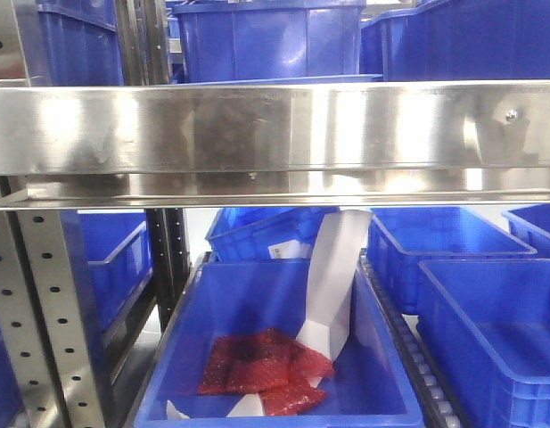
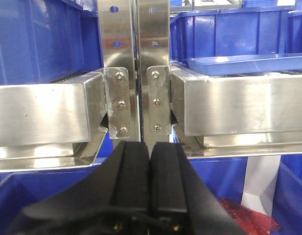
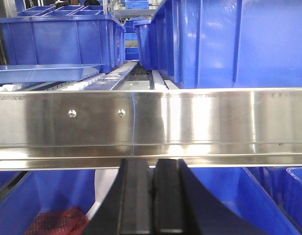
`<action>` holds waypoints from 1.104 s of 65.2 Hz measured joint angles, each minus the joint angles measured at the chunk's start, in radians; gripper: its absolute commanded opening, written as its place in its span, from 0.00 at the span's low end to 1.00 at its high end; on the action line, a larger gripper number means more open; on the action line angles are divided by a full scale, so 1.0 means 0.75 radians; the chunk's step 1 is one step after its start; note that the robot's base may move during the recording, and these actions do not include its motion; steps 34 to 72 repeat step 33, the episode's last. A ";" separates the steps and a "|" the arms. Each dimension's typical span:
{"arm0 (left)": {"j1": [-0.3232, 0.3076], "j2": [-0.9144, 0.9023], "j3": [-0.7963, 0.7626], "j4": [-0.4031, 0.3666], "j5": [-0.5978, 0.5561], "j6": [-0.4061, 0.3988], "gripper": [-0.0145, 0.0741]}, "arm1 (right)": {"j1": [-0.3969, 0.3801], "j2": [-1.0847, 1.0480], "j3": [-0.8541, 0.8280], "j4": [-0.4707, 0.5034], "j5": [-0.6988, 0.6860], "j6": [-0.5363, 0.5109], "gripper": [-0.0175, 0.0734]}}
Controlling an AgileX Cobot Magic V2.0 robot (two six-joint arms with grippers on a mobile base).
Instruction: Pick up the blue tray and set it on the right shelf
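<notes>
**Tray already up on the steel shelf, both grippers shut and empty**

You can see the blue tray in the left wrist view, lying flat on the roller bed of the right shelf, just behind its broad stainless front lip and in front of a deep blue storage bin. The right wrist view shows the same tray at far left, its rim poking in above the lip. In the front view only a thin edge of it shows above the lip.

Your left gripper has its black fingers pressed together with nothing between them; it sits low, facing the bolted perforated uprights where two shelf sections meet. Your right gripper is likewise closed and empty, below the shelf lip.

Judging from this, the placing step looks done or nearly so: the tray rests on the shelf and neither gripper touches it. What is left, I'd say, is to check that the tray sits fully behind the lip and to draw both arms back clear of the rack.

Below, a lower bin holds red mesh bags and a white paper strip.

No brand, label or writing can be read anywhere; a pale tag on a rear bin is too blurred.
</notes>
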 measured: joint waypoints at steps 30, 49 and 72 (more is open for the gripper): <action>0.000 0.000 0.000 0.000 0.000 -0.001 0.11 | 0.000 0.000 0.000 0.000 0.000 0.000 0.25; 0.000 0.000 0.000 0.000 0.000 -0.001 0.11 | 0.000 0.000 0.000 0.000 0.000 0.000 0.25; 0.000 0.000 0.000 0.000 0.000 -0.001 0.11 | 0.000 0.000 0.000 0.000 0.000 0.000 0.25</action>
